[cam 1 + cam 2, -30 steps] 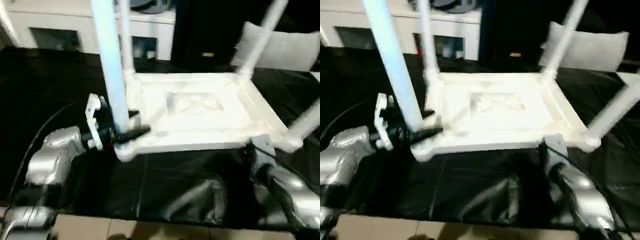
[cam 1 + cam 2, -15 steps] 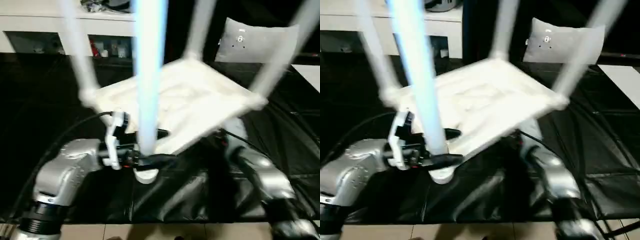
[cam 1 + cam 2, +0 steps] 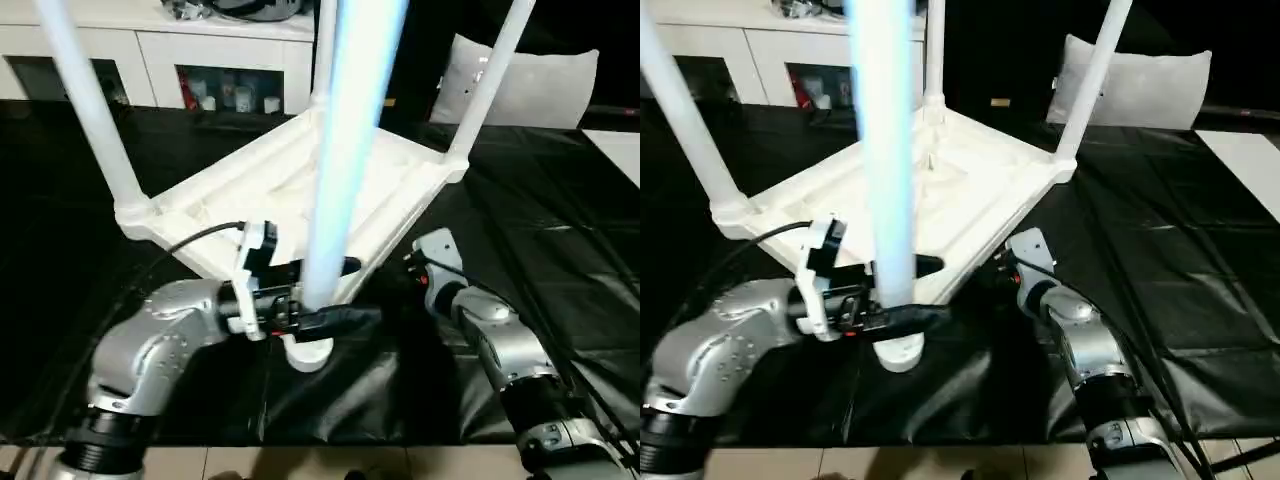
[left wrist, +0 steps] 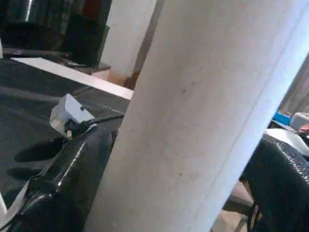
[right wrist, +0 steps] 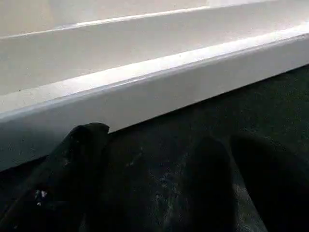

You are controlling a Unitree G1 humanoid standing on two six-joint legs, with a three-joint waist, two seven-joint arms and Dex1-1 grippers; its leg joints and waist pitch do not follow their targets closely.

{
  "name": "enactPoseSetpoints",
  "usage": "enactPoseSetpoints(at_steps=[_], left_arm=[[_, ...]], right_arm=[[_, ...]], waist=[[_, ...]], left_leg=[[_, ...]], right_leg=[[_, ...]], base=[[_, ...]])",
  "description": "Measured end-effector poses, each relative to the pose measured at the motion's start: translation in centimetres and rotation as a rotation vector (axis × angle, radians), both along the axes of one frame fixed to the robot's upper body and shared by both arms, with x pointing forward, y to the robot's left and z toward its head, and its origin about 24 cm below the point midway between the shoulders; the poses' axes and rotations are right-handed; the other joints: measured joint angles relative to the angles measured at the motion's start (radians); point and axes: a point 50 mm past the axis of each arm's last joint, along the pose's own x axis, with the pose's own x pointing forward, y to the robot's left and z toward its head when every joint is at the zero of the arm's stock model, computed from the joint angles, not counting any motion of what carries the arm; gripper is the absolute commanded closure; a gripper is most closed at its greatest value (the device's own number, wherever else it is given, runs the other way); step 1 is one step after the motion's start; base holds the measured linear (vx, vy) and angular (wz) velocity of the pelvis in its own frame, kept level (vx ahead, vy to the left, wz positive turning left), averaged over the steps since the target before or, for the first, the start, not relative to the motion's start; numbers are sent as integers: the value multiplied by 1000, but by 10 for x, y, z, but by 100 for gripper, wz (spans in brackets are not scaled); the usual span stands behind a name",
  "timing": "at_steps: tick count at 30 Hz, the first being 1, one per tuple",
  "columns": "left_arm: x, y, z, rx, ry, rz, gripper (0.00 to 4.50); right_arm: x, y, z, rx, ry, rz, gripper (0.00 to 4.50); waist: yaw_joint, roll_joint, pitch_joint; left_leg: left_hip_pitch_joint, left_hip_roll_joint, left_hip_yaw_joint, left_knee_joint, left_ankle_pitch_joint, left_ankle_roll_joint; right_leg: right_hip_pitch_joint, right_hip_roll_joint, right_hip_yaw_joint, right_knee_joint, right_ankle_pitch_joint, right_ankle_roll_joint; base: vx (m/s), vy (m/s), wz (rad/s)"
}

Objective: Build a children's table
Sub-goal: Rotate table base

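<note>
tabletop (image 3: 300, 185): upside down, tilted, 4 legs up
L gripper (image 3: 325, 305): clamped on near leg (image 3: 345, 150)
R gripper (image 3: 400, 270): under tabletop edge, fingers wide
table (image 3: 540, 220): black cover

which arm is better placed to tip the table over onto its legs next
Probably the left. Its left gripper has fingers on either side of the nearest leg just above its corner socket. The right gripper sits low at the tabletop edge, holding nothing visible.

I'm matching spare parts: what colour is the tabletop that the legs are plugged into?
White; the tabletop shows best in the right eye view.
</note>
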Motion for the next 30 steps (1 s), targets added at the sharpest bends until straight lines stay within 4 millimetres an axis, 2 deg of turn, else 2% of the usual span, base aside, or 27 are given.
enactPoseSetpoints(at_steps=[6,12,17,23,27,30], left_arm=[[-6,5,9,23,-13,-35,3],[-22,9,19,31,-10,-122,3],[-28,7,22,18,-1,-146,3],[-26,-2,35,-88,-5,-139,3],[-22,-7,45,-131,-24,-128,3],[-21,-14,49,-170,-29,-128,3]], right_arm=[[1,-6,-3,-23,-5,-7,0],[11,-24,5,-54,-27,-53,0],[13,-26,4,-57,-27,-72,0],[11,-9,-2,-42,-9,-34,0],[8,17,-6,-5,-8,42,0],[7,29,-7,20,-15,69,0]], waist=[[-8,0,0],[-2,0,0],[-2,0,0],[-10,-1,1],[-29,-3,1],[-30,-4,1]], left_leg=[[0,0,0,0,0,0],[-1,0,0,0,0,0],[0,0,0,0,0,0],[-1,1,0,1,1,-1],[-1,6,0,1,2,-3],[-1,11,0,2,2,-5]], right_leg=[[0,0,0,0,0,0],[-1,0,0,1,-1,-1],[-1,0,0,2,-1,-1],[0,1,0,3,0,-3],[0,6,0,3,-1,-1],[0,12,1,2,-1,-2]], base=[[0,0,0],[0,0,0],[0,0,0],[0,0,0],[0,0,0],[0,0,0]])
